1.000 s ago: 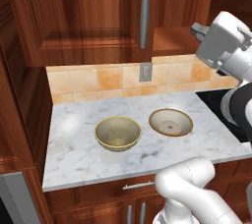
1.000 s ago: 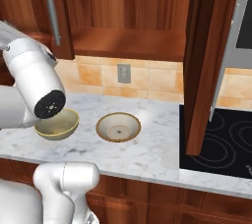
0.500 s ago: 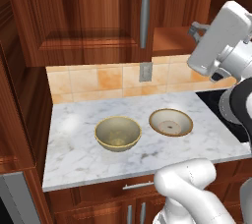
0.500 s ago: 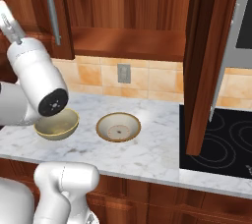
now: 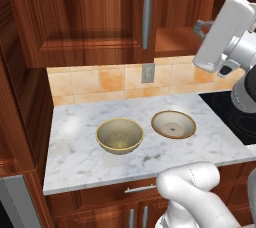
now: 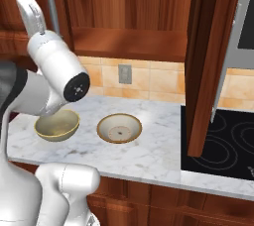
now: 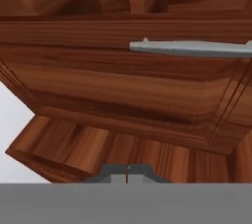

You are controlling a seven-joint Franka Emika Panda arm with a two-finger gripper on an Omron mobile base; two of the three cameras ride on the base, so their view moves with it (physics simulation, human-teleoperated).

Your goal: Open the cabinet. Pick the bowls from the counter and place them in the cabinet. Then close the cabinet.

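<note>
Since a moment ago, my arm (image 5: 225, 32) is lifting higher toward the wall cabinet (image 5: 90, 17), and nothing on the counter (image 5: 75, 157) is moving. My pincer (image 7: 127, 171) is squeezed tight with nothing in it. Through my hand camera it is pointing at a closed cabinet door (image 7: 123, 90), and the long silver handle (image 7: 192, 47) is lying across the top of that view, a little way off from my fingertips.

From the left base view, the left door is sitting shut, with its silver handle (image 5: 147, 14) along its right edge. From the right base view, the right door (image 6: 211, 46) is swinging out toward me, and the wooden shelf (image 6: 129, 41) is showing inside.

Both bowls are sitting on the white marble counter below the cabinet. The deep bowl (image 5: 119, 135) is on the left and the shallow bowl (image 5: 173, 124) is just beside it on the right, not touching. The black stovetop (image 6: 223, 143) is sitting at the right end of the counter. A wall outlet (image 5: 147, 73) is on the orange tiles behind the bowls.
</note>
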